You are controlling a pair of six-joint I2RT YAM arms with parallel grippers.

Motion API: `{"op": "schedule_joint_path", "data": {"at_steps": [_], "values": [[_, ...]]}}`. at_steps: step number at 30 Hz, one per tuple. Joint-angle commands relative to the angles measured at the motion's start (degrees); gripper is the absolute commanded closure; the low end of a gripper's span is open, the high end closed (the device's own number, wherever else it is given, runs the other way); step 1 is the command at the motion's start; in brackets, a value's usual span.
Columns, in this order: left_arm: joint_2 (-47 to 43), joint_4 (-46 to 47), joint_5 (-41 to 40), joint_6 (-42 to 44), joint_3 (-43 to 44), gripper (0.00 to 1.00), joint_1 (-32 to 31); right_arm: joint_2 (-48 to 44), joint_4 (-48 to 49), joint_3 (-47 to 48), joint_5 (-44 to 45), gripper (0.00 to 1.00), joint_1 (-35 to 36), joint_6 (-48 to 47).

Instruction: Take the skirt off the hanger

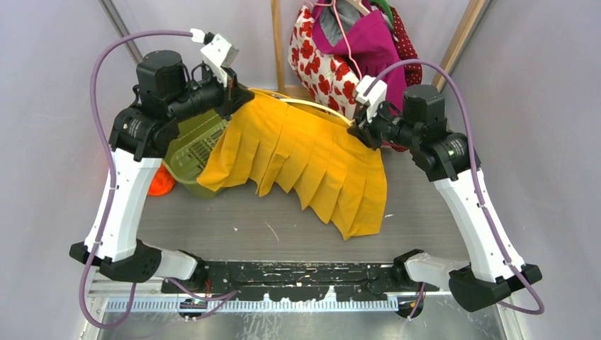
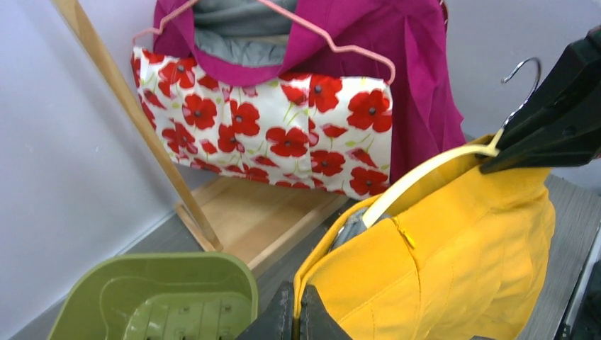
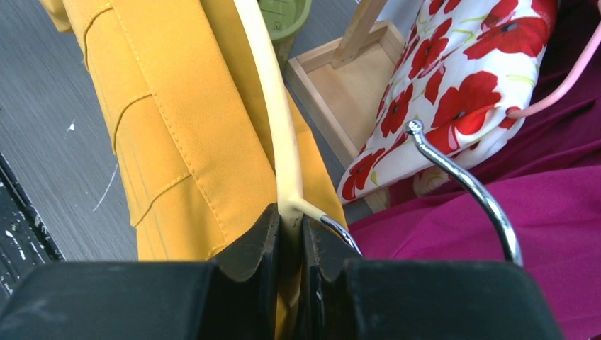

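A yellow pleated skirt [image 1: 305, 159] hangs on a cream hanger [image 1: 319, 108] held above the table between both arms. My left gripper [image 1: 237, 95] is shut on the skirt's waistband edge, seen in the left wrist view [image 2: 296, 312]. My right gripper [image 1: 361, 127] is shut on the hanger [image 3: 273, 106] near its neck, just below the metal hook [image 3: 468, 188]; it shows in the right wrist view [image 3: 289, 230]. The skirt [image 3: 170, 127] drapes down in front of the hanger arm, and the hanger [image 2: 418, 177] still passes inside the waistband [image 2: 439, 269].
A green plastic bin [image 1: 191, 152] stands under the left arm, with an orange object [image 1: 161, 180] beside it. A wooden rack [image 1: 278, 42] at the back holds a poppy-print garment [image 1: 319, 67] and a magenta one [image 1: 368, 42] on a pink hanger.
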Motion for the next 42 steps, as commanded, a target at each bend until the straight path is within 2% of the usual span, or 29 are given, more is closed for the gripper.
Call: {"op": "schedule_joint_path", "data": {"at_steps": [1, 12, 14, 18, 20, 25, 29, 34, 42], "values": [[-2.5, 7.5, -3.7, 2.4, -1.0, 1.00, 2.6, -1.9, 0.0, 0.0, 2.3, 0.99, -2.6, -0.7], [-2.7, 12.4, 0.0, -0.2, -8.5, 1.00, 8.5, -8.1, 4.0, -1.5, -0.5, 0.99, -7.5, 0.7], [-2.5, 13.1, 1.3, -1.3, -9.1, 1.00, 8.6, -8.7, 7.1, -2.1, -1.4, 0.99, -7.5, 2.7], [-2.2, 16.1, 4.5, -4.6, -11.4, 1.00, 8.6, -8.9, 19.1, -4.6, -3.9, 0.99, -7.5, 9.7], [-2.1, 16.5, 5.3, -5.1, -11.9, 1.00, 8.6, -7.7, 20.0, -3.3, -4.6, 0.99, -7.5, 10.9], [-3.9, 16.3, 2.3, -2.9, -14.4, 1.00, 8.8, -8.1, 16.5, -1.7, 2.6, 0.99, -7.5, 9.1], [-3.6, 17.8, 4.7, -4.8, -16.5, 1.00, 8.9, -10.5, 22.0, -4.3, 4.7, 0.99, -7.5, 12.0], [-4.9, 19.4, 4.2, -5.1, -19.6, 1.00, 8.9, -9.9, 25.4, -2.9, 6.8, 0.99, -7.5, 14.0], [-4.4, 19.5, 4.9, -5.6, -19.1, 1.00, 8.9, -9.1, 30.6, -0.7, 7.7, 0.99, -7.5, 17.5]]}}
